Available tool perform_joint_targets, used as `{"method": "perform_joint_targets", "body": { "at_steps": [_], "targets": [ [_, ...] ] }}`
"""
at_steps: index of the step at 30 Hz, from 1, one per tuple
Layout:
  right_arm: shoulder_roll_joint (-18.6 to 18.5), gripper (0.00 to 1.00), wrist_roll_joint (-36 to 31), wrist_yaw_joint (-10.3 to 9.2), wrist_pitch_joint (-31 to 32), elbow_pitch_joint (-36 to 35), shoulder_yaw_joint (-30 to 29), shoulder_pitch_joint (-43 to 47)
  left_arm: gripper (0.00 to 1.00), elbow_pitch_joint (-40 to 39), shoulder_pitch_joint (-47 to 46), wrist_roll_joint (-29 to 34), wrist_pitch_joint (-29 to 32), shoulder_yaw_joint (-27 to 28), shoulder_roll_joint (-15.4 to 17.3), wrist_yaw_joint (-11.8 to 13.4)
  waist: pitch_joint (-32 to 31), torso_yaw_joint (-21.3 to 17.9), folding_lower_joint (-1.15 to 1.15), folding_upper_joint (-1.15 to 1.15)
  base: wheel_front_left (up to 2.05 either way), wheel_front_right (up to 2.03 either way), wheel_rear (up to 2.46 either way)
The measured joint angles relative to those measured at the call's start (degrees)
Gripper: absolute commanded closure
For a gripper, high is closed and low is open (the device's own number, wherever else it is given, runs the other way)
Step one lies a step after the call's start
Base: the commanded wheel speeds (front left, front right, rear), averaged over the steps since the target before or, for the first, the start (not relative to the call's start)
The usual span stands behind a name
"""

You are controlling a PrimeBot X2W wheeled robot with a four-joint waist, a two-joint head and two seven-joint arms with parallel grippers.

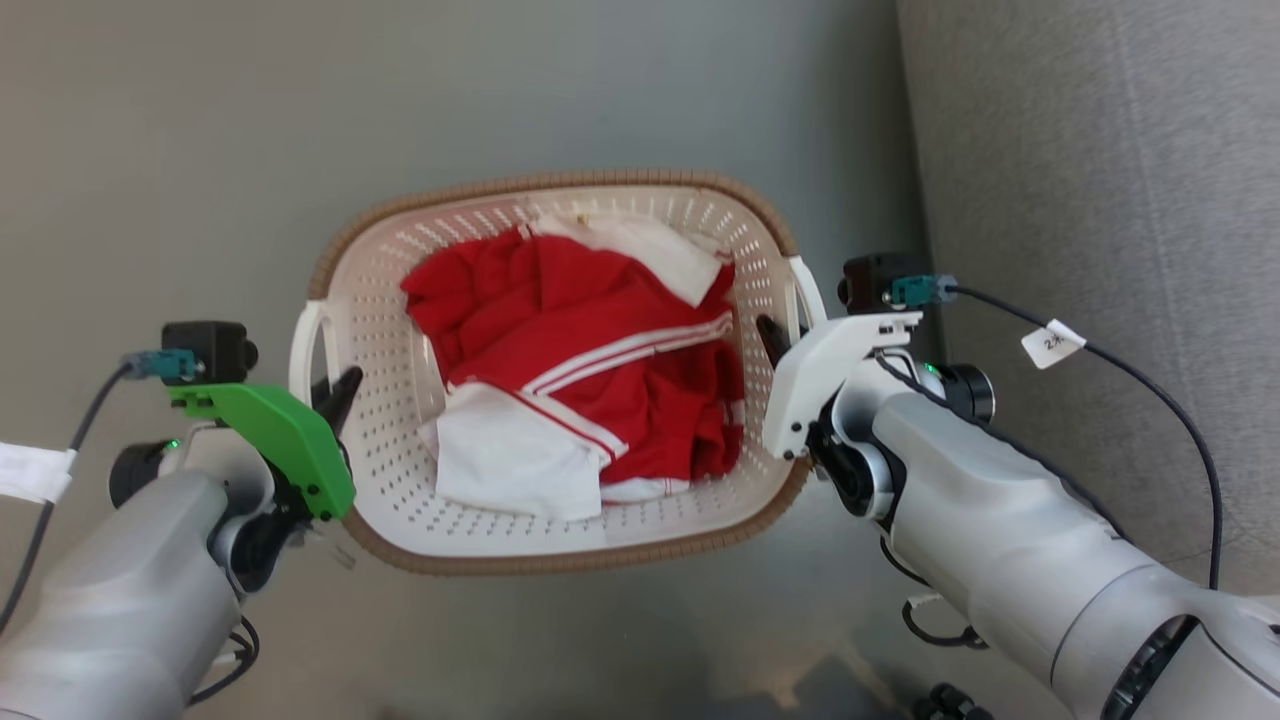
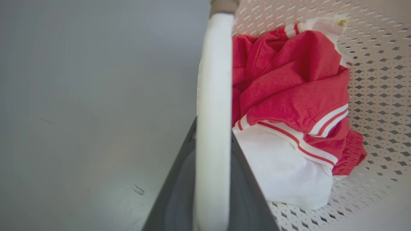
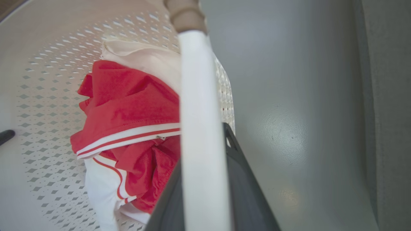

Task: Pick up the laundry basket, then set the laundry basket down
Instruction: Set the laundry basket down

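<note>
Nearest in the head view, the left gripper and right gripper are set at the 2 sides of the cream-white perforated plastic laundry basket, over the grey floor. In the left wrist view, a white handle is clamped between the fingers. The same is seen in the right wrist view. Grasping is judged done; lifting cannot be confirmed, and setting down is left.

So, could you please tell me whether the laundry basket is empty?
No, the laundry basket holds crumpled red and white clothes.

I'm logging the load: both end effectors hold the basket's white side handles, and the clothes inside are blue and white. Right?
Not blue: the head view shows the clothes in the laundry basket are red and white. The left end effector and right end effector do hold its white side handles.
</note>
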Motion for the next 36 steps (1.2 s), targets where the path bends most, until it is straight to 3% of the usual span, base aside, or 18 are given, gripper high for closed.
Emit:
{"method": "perform_joint_targets", "body": {
  "at_steps": [17,36],
  "targets": [
    [0.2,1.00,0.2,-0.47,-5.5,-0.8,1.0,-4.6,1.00,-3.1,-4.4,1.0,-5.3,0.2,2.9,-0.3,12.3,0.7,0.01,0.00,0.00,0.00,0.00],
    [0.4,1.00,1.7,-0.47,-7.6,0.3,1.0,-7.8,1.00,-4.5,-7.2,0.9,-7.0,0.1,4.1,-0.4,20.4,1.1,0.00,0.00,0.00,0.00,0.00]
  ]
}}
